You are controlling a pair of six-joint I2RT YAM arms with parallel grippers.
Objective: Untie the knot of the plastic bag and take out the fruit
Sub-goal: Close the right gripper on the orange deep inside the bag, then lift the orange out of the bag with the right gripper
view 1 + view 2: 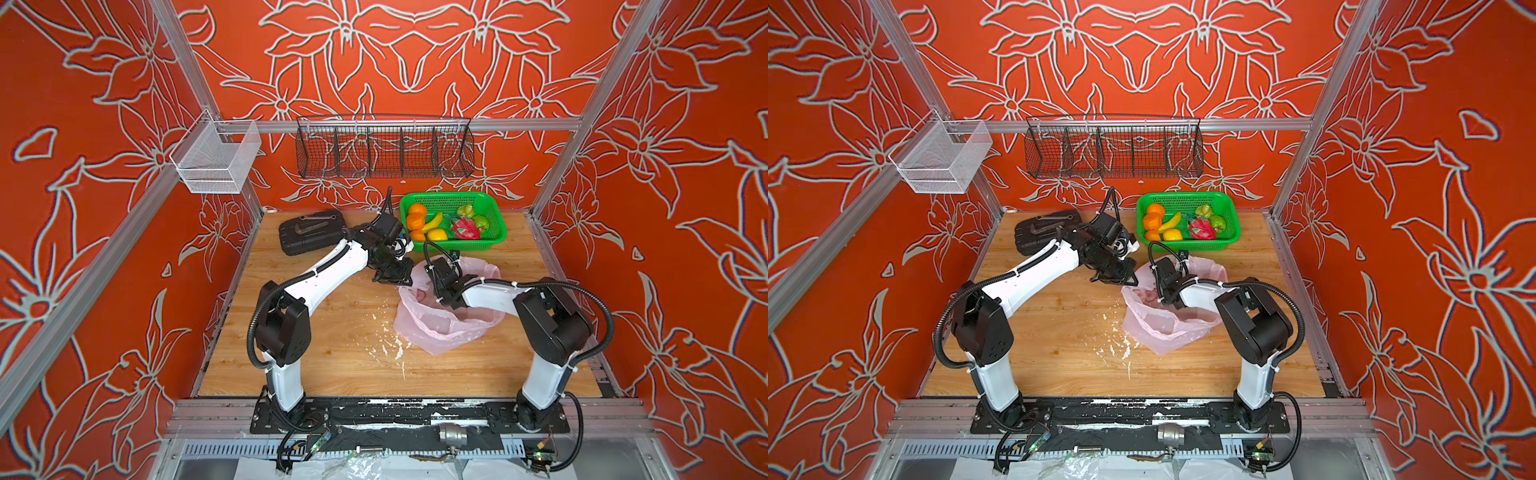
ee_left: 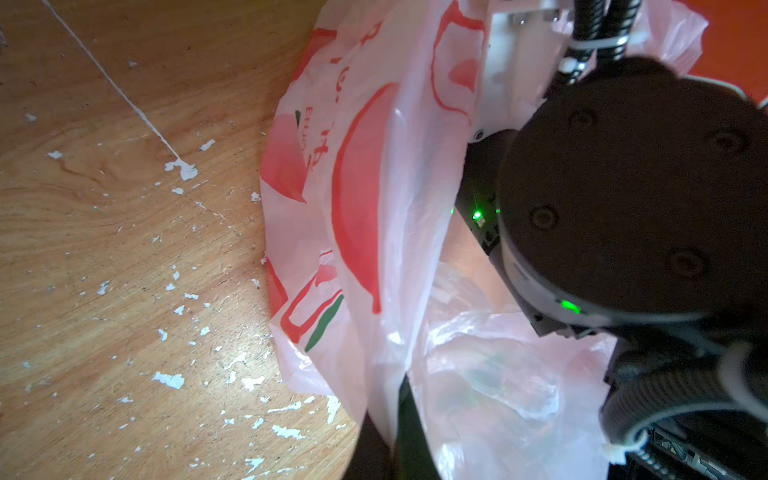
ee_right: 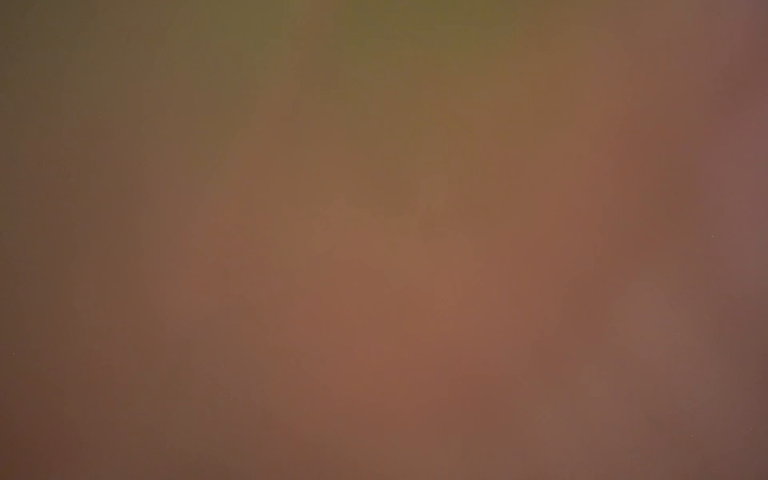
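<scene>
The pink plastic bag [image 1: 440, 332] [image 1: 1163, 332] lies on the wooden table with its mouth standing open; no knot shows. My left gripper [image 1: 405, 282] [image 2: 399, 436] is shut on the plastic bag's far-left rim and holds it up. My right arm reaches into the mouth from the right. Its wrist [image 1: 442, 284] is inside, the fingers are hidden by film, and the right wrist view is only a brown blur. Fruit sits in the green basket [image 1: 453, 199]: oranges [image 1: 417, 210], a yellow one [image 1: 437, 235], a dragon fruit [image 1: 465, 228] and green ones [image 1: 465, 210].
A banana [image 1: 432, 222] lies among the basket's fruit. A black tool case [image 1: 309, 230] rests at the back left of the table. On the back rail hangs a black wire rack [image 1: 384, 151], and on the left rail a white mesh box [image 1: 216, 164]. White flecks [image 1: 390, 349] dot the wood.
</scene>
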